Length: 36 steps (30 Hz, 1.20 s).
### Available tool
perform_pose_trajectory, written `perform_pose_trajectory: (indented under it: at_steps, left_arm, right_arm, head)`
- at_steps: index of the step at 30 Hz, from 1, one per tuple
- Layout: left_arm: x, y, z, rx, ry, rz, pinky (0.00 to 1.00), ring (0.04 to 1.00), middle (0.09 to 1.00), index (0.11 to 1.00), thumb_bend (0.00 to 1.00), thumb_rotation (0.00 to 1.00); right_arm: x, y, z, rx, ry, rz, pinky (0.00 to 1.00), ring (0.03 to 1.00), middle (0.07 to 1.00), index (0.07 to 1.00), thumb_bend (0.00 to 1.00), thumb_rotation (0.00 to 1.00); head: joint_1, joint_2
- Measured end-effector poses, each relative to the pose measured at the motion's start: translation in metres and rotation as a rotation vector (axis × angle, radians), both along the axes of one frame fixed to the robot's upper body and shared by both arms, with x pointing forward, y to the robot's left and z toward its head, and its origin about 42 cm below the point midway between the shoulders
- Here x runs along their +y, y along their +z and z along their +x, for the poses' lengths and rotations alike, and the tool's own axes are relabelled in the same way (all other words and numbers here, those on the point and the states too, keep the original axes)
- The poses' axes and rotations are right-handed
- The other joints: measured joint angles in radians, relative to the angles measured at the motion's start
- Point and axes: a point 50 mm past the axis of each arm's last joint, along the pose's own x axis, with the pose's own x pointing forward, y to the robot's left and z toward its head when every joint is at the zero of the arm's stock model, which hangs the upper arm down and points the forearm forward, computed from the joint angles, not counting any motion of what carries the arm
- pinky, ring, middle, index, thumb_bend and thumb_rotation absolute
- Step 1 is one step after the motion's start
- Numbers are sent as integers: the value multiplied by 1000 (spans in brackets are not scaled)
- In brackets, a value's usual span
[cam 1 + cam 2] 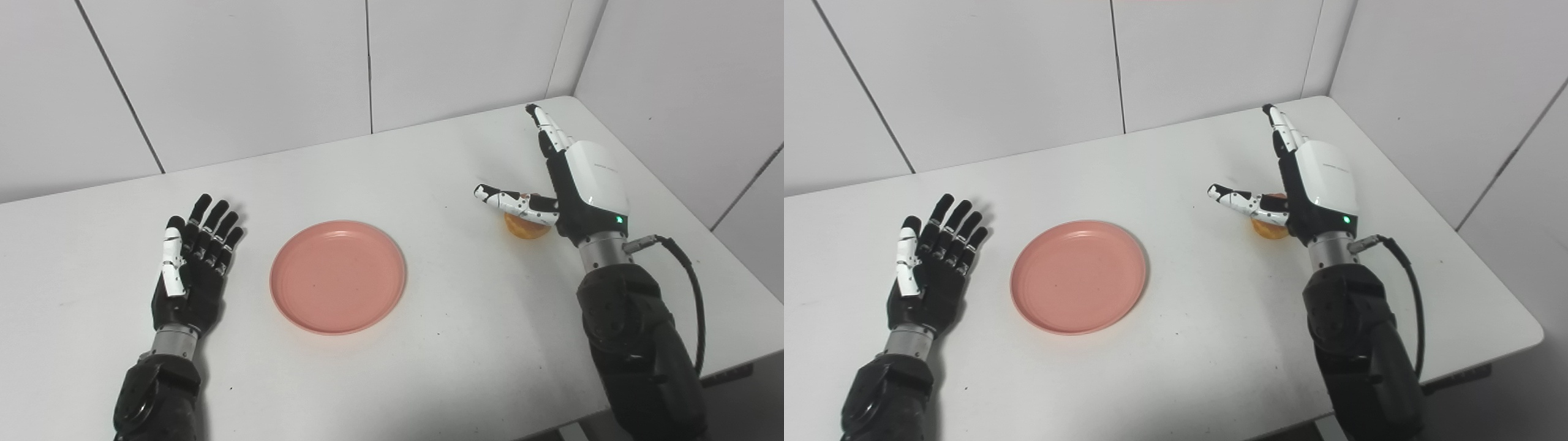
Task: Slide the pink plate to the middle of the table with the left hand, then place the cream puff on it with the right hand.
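The pink plate (338,276) lies flat near the middle of the white table (441,343), with nothing on it. My left hand (193,266) rests palm-up on the table to the plate's left, open, a short gap from the rim. My right hand (572,177) hovers at the right side, open, fingers stretched toward the back and thumb pointing left. The golden cream puff (523,228) sits on the table just under that thumb and palm, mostly hidden by the hand (1311,177); I cannot tell whether the hand touches it.
White tiled walls close the table at the back and the right. The table's right edge and rounded front corner (1528,334) lie close to my right forearm. A black cable (689,282) loops off the right wrist.
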Motion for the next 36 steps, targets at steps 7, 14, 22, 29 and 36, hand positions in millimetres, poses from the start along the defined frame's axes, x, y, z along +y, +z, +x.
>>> perform_pose_trajectory:
  at_steps: [7, 14, 22, 29, 36]
  left_arm:
    - [0, 1, -1, -4, -3, 5, 948, 925, 910, 905, 398, 1000]
    - [0, 1, -2, -3, -4, 6, 946, 925, 915, 910, 402, 1000]
    - [1, 2, -4, -3, -6, 10, 945, 926, 918, 912, 411, 1000]
    - [2, 2, -5, -2, -7, 11, 943, 927, 920, 913, 416, 1000]
    - [2, 1, -5, 5, -19, 9, 944, 930, 928, 919, 418, 1000]
  right_arm:
    - [-16, -4, 5, 41, -44, -66, 716, 837, 871, 905, 858, 631]
    - [-27, -7, 7, 71, -85, -73, 729, 849, 883, 907, 872, 595]
    - [-35, -10, 8, 96, -111, -76, 723, 840, 888, 915, 866, 569]
    - [-40, -23, 11, 146, -117, -44, 740, 851, 903, 925, 879, 590]
    - [-43, -33, 14, 186, -127, -20, 725, 843, 892, 917, 888, 587]
  head:
    - [-5, 6]
    - [-9, 17]
    - [-12, 28]
    - [-15, 35]
    - [-12, 43]
